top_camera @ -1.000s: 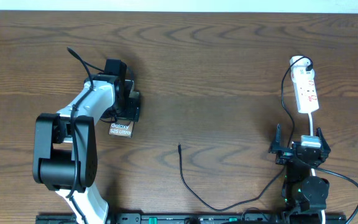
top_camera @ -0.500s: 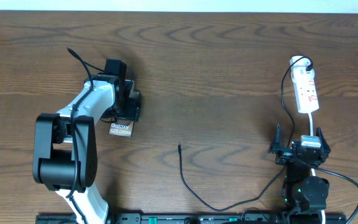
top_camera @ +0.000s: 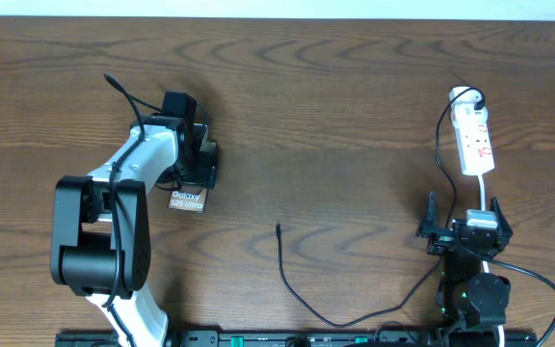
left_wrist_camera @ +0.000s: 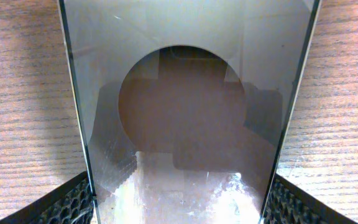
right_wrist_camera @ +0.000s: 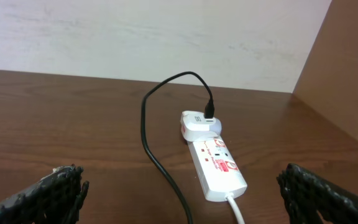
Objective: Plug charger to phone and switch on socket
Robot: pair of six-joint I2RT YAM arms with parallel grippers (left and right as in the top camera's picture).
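The phone (top_camera: 187, 200) lies on the table at the left, its white "Galaxy S25 Ultra" text showing below my left gripper (top_camera: 200, 166). In the left wrist view the phone (left_wrist_camera: 185, 93) fills the space between the fingers of the left gripper (left_wrist_camera: 182, 208), which touch both its long edges. The charger cable's plug tip (top_camera: 277, 228) lies loose mid-table. The cable runs along the front edge and up to a white adapter in the socket (top_camera: 476, 141). My right gripper (top_camera: 462, 222) is open and empty in front of the socket (right_wrist_camera: 216, 165), with the charger cable (right_wrist_camera: 149, 140) beside it.
The socket's white cord (right_wrist_camera: 236, 208) trails toward the right arm base. A pale wall runs along the table's far edge. A wooden side panel (right_wrist_camera: 347, 81) stands to the right of the socket.
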